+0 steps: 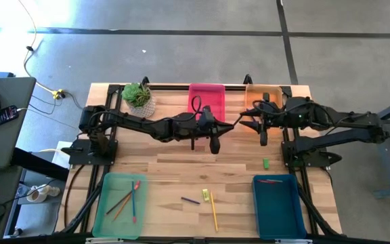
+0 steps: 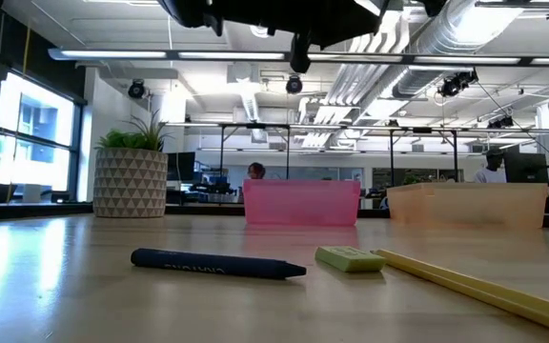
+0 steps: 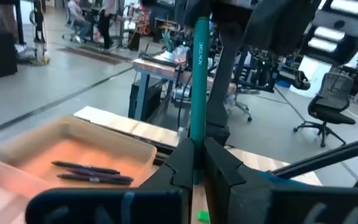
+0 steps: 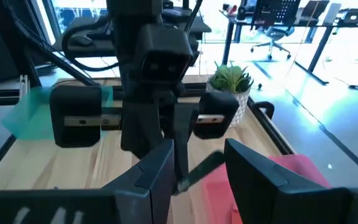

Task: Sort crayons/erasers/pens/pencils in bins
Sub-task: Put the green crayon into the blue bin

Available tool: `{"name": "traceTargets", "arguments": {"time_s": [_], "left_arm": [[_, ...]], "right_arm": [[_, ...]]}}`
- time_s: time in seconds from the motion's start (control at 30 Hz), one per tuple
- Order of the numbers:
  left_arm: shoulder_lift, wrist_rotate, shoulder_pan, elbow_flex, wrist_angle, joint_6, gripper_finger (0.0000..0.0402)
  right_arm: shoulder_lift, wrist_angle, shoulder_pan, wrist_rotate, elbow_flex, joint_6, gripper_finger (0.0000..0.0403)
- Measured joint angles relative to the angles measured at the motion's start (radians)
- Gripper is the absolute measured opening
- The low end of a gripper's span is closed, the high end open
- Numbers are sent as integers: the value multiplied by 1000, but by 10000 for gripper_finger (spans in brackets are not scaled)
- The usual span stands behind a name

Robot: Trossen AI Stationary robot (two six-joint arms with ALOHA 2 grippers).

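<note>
Left gripper [image 1: 214, 145] clamps a teal crayon [image 3: 198, 74] between pink bin [image 1: 206, 95] and orange bin [image 1: 261, 95].

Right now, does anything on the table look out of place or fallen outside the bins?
Nothing looks spilled or damaged. Four things lie loose on the table: a dark crayon, a yellow eraser and a yellow pencil close together, and a green eraser alone by the right arm's base.
</note>
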State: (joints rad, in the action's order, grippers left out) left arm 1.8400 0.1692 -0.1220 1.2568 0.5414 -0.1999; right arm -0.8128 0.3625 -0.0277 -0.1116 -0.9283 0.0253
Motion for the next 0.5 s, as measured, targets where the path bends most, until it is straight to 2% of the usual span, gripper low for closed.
{"name": "traceTargets", "arguments": {"time_s": [0.3,0.4,0.5], "left_arm": [[0,11,-3,0,24,57,3],[0,23,-3,0,24,65,3],[0,31,-3,0,22,73,3]], "right_arm": [[-62,-41,-44,15,0,-4,130],[-67,-35,-53,16,0,-21,110],[-67,-31,-60,17,0,-22,72]]}}
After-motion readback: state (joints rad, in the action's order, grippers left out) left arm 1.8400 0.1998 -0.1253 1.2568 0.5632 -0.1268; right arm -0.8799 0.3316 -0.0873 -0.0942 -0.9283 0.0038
